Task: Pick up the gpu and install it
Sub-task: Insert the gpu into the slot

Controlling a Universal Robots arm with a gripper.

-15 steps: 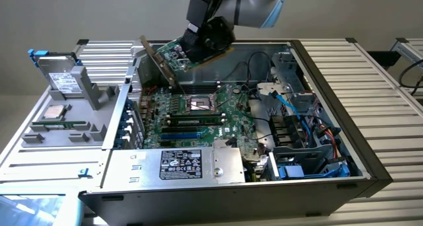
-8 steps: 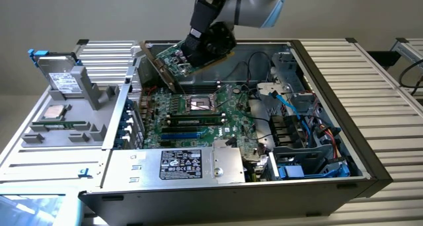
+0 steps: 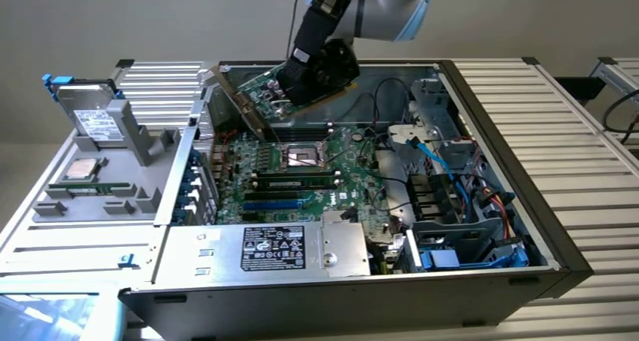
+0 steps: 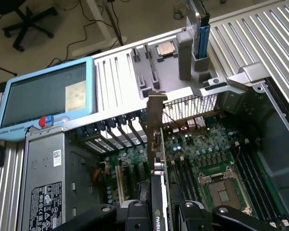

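Right now the gpu (image 3: 299,83) hangs in the air over the far part of the open computer case (image 3: 330,303), tilted, with its black cooler facing the exterior view's right. Its silver bracket (image 3: 239,105) slants down toward the case's rear wall on the exterior view's left. The pincer (image 3: 302,63) pinches it by the upper edge. In the wrist view the board runs edge-on between the two fingers (image 4: 137,211), and the bracket end points at the row of slot covers (image 4: 118,134). It is clear of the motherboard (image 3: 299,184) and seated in no slot, and the empty processor socket (image 3: 302,157) lies just nearer. The main risk, as I judge it, is the tilt. If the connector edge meets its slot askew, it could jam or scrape the parts around it. The bracket could also catch on the rear wall or a slot cover and lever the board in a grip that holds only a thin edge. The loose cables (image 3: 439,165) on the exterior view's right loop close beside it.
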